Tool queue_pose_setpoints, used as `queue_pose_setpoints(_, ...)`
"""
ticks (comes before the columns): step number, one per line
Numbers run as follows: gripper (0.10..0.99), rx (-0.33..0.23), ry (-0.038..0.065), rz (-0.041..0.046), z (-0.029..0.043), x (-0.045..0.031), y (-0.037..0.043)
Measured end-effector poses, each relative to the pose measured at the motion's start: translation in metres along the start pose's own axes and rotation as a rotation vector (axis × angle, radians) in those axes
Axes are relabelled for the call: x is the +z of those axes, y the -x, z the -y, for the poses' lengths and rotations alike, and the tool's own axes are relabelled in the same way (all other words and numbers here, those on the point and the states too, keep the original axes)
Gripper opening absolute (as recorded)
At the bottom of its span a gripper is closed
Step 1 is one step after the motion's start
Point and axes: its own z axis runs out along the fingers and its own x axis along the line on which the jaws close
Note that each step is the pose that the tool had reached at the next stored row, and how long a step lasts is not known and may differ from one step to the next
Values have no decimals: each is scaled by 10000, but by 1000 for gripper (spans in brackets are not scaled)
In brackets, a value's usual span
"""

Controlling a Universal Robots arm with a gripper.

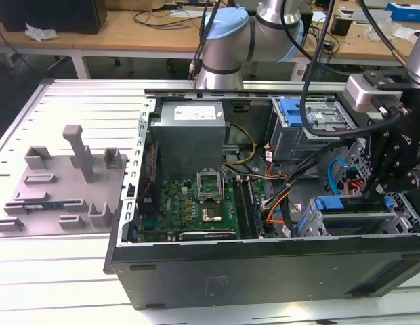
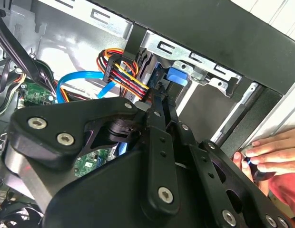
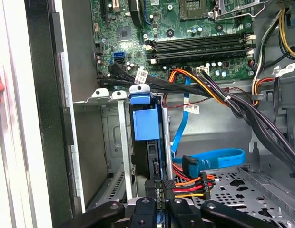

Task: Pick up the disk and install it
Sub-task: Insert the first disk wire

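The disk (image 3: 146,124) stands on edge in a slot of the drive cage, with its bright blue bracket toward the motherboard and its dark side running back to my fingers. In the exterior view the disk (image 1: 339,202) shows as a blue rail in the cage at the case's front corner, on the exterior view's right. My gripper (image 3: 160,203) has its fingers drawn close together on the disk's near end. In the second wrist view, the gripper (image 2: 162,108) reaches toward the blue tab (image 2: 178,76). Seen from outside, the gripper (image 1: 381,195) is lowered into the cage.
Orange, red and blue cables (image 3: 195,178) lie right beside the slot. A person's hands are beyond the case's outer edge. The open case holds a motherboard (image 1: 196,203), a grey power supply (image 1: 190,132) and a second cage (image 1: 311,115). A grey fixture plate (image 1: 61,183) lies left.
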Motion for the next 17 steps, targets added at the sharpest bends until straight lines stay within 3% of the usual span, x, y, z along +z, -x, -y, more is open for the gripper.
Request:
queue_pose_setpoints(7,169,1,0,3,3,-69,-5)
queue_pose_setpoints(17,169,1,0,1,1,-73,11)
